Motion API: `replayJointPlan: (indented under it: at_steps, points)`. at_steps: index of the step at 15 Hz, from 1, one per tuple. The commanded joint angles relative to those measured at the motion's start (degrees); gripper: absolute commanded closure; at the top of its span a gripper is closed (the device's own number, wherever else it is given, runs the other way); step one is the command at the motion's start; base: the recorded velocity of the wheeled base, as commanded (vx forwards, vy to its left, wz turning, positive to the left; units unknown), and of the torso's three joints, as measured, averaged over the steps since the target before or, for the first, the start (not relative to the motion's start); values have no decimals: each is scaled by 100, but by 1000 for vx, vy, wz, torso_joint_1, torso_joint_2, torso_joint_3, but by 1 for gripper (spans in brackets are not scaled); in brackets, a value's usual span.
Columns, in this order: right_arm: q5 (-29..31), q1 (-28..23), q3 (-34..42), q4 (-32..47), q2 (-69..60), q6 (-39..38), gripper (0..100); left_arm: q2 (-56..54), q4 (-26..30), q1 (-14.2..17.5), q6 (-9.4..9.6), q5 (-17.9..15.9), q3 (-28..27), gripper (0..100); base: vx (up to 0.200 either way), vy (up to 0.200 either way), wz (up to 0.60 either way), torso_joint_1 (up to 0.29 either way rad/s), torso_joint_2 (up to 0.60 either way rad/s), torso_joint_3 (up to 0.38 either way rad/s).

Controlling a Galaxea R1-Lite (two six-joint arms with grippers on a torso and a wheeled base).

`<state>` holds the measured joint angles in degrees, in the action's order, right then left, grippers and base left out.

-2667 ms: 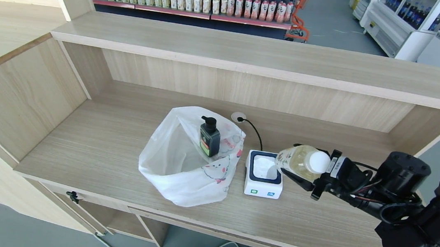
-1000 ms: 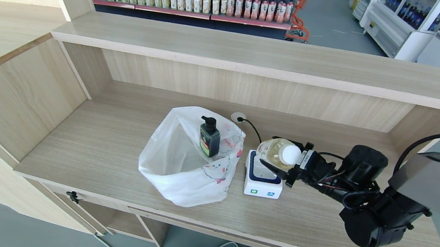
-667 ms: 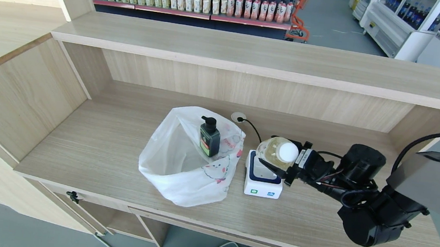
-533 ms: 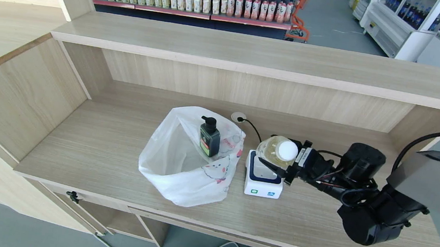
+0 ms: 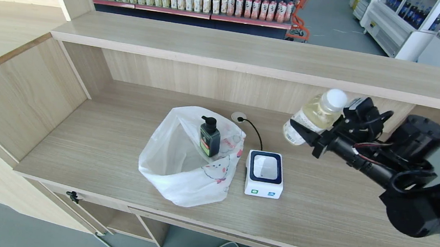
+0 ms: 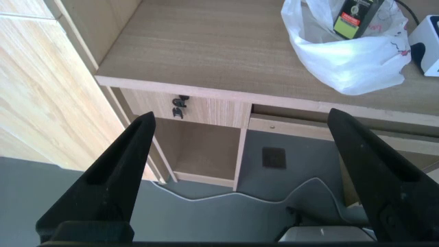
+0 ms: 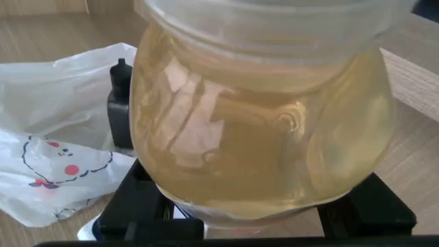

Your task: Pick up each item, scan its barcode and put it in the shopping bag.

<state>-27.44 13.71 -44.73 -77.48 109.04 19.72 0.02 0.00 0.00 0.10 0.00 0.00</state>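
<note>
Gripping tilted bottle (image 5: 315,114), R end effector (image 5: 307,130) hangs high, right of scanner (image 5: 264,174).

- I am in a shop, facing a wooden checkout counter (image 5: 118,141) with a raised ledge along its far side.
- Beyond the ledge, a long shelf (image 5: 191,13) carries rows of bottled drinks (image 5: 184,0), grouped by kind.
- Glass-fronted coolers (image 5: 404,34) holding more bottles stand along the aisle to my right.
- On the counter sit a cabled barcode scanner (image 5: 264,174) and a white shopping bag (image 5: 180,177).
</note>
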Motion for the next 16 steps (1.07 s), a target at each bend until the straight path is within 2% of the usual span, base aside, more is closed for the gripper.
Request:
replayJointPlan:
  at_steps: [1,2,3,4,6,8,14,16]
  points:
    - [1004,-369,236,3187,-2968,-1709,100,-2,0,0,-1,0,0,0,0,0,0,0,0,0]
    - [1048,-422,228,3503,-3126,-1841,100,-2,0,0,-1,0,0,0,0,0,0,0,0,0]
    - [1109,-809,289,4690,-3768,-2289,100,-2,0,0,-1,0,0,0,0,0,0,0,0,0]
    - [1083,-1081,439,4857,-3952,-2429,100,-2,0,0,8,0,0,0,0,0,0,0,0,0]
    - [1013,-1530,799,4857,-4207,-2473,100,-2,0,0,8,0,0,0,0,0,0,0,0,0]
    - [802,-1758,966,4866,-4383,-2473,100,-2,0,0,-1,0,0,0,0,0,0,0,0,0]
    - [723,-1714,975,4874,-4383,-2465,100,-2,0,0,17,0,0,0,0,0,0,0,0,0]
    - [450,-1679,931,4874,-4374,-2473,100,-2,0,0,17,0,0,0,0,200,0,0,5,5]
